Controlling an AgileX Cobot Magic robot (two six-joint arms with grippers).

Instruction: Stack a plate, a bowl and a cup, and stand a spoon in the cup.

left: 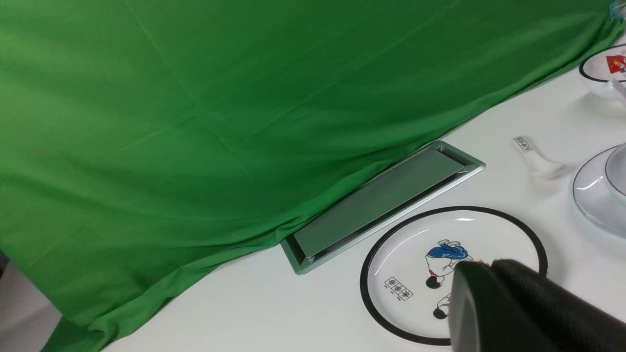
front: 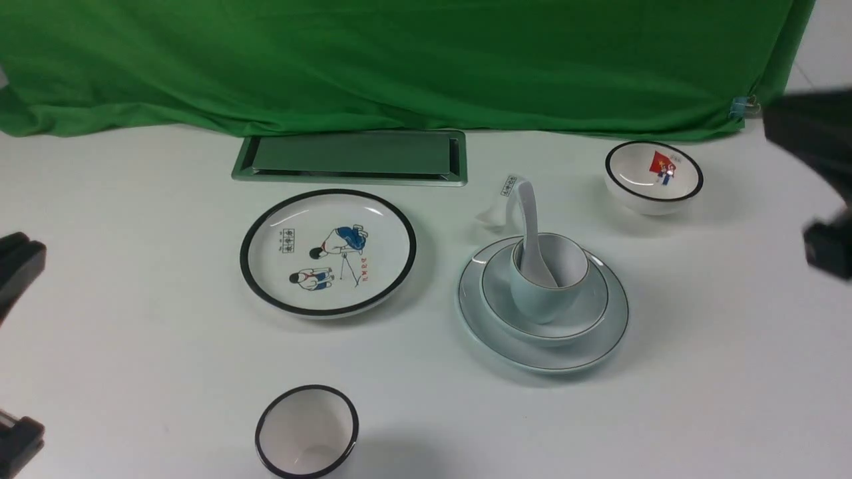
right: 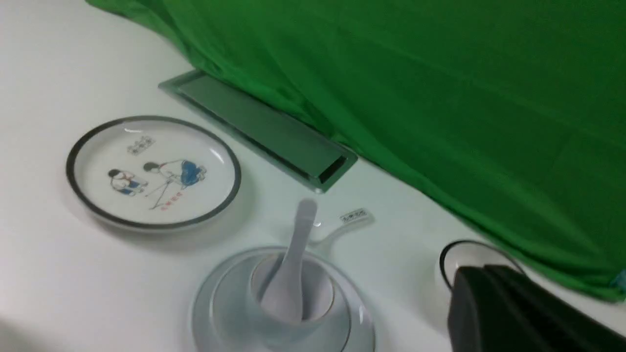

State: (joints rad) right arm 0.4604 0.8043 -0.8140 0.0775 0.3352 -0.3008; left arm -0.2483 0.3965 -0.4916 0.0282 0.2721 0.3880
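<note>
Looking done tbh: spoon (front: 532,219) stands in the cup (front: 542,303), cup in bowl (front: 589,313), bowl on plate (front: 532,357), right of frame centre. Both clenched and empty: left claw (front: 23,256) and right claw (front: 829,249), at the side edges. I'd retreat wide of that handle.

2 plates (front: 546,356) (front: 383,266), 2 bowls (front: 562,326) (front: 632,174), 2 cups (front: 542,301) (front: 306,432), 2 spoons (front: 532,226) (front: 499,203).

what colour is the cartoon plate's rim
Black, a thick band round the white cartoon plate; clearest in the front view.
</note>
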